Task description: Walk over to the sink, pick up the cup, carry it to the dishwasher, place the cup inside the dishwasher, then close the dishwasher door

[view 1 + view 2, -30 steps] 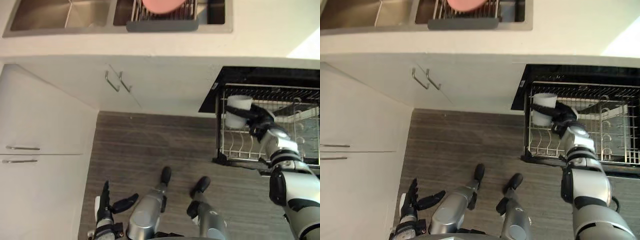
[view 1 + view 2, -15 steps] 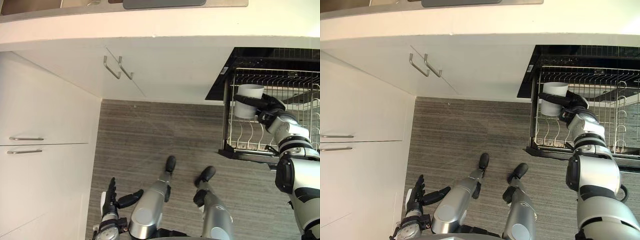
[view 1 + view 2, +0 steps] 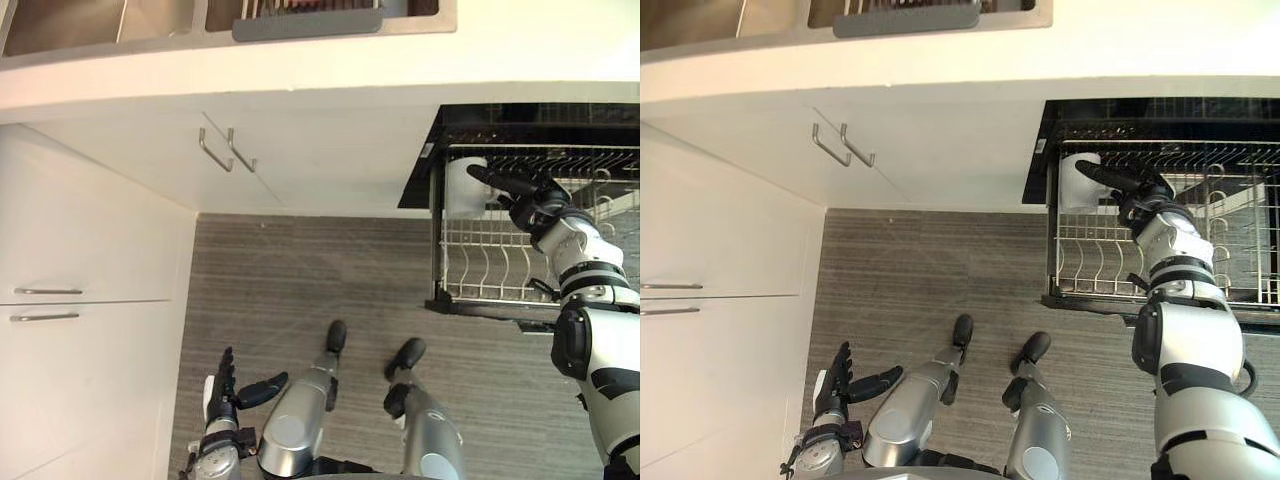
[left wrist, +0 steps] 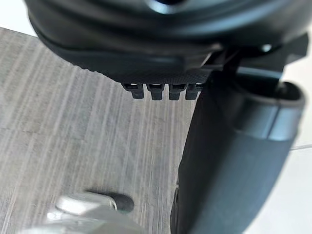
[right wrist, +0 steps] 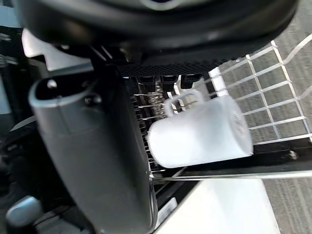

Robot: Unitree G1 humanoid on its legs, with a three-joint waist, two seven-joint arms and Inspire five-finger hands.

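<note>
Cup point(image 3: 462, 188) in the dishwasher rack point(image 3: 480, 268), right hand point(image 3: 532, 198) spread open at it.
At the lower left of the frame the left hand point(image 3: 222, 398) hangs over the wood-grain floor point(image 3: 300, 270), fingers straight and thumb out, holding nothing. At the middle right, the right hand reaches over the pulled-out wire rack with its fingers point(image 3: 495, 180) stretched flat towards the white cup, gripping nothing. The cup rests in the rack's upper left corner, apparently on its side, handle turned to the fingertips. Whether they touch it is hard to tell from the right wrist view. Behind the rack is the dark opening of the dishwasher point(image 3: 520, 118). White cabinets with bar handles point(image 3: 228, 150) fill the left and centre, and the sink point(image 3: 70, 25) runs along the top edge.
</note>
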